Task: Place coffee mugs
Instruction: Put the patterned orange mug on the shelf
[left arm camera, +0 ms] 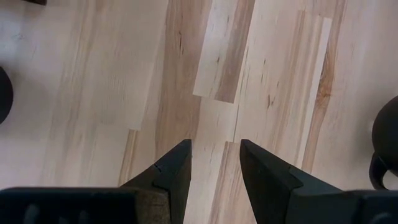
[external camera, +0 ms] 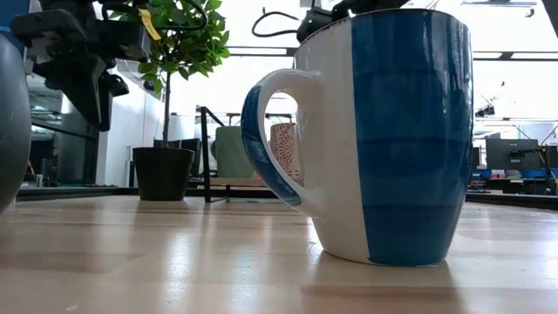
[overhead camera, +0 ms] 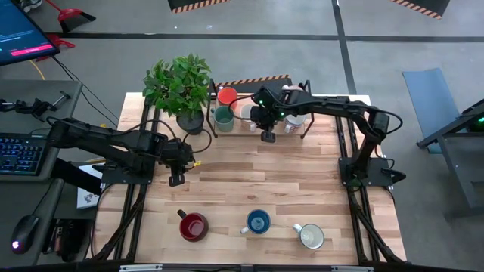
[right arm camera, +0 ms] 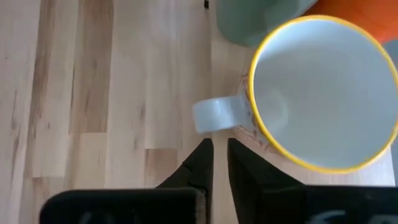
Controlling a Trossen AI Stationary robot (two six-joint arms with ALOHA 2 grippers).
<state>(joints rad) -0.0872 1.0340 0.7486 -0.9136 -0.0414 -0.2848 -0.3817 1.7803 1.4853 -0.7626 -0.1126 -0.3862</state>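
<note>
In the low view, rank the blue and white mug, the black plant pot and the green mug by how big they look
1. Blue and white mug, largest, though it sits closest to the camera.
2. Black plant pot.
3. Green mug, which looks about the pot's size; too close to rank firmly.

Legible text: none that I can read. The monitor (overhead camera: 23, 34) at the upper left of the overhead frame shows lines of writing too small to make out. The mugs, my pincers, the table and the plant pot carry no readable label, brand or number.
</note>
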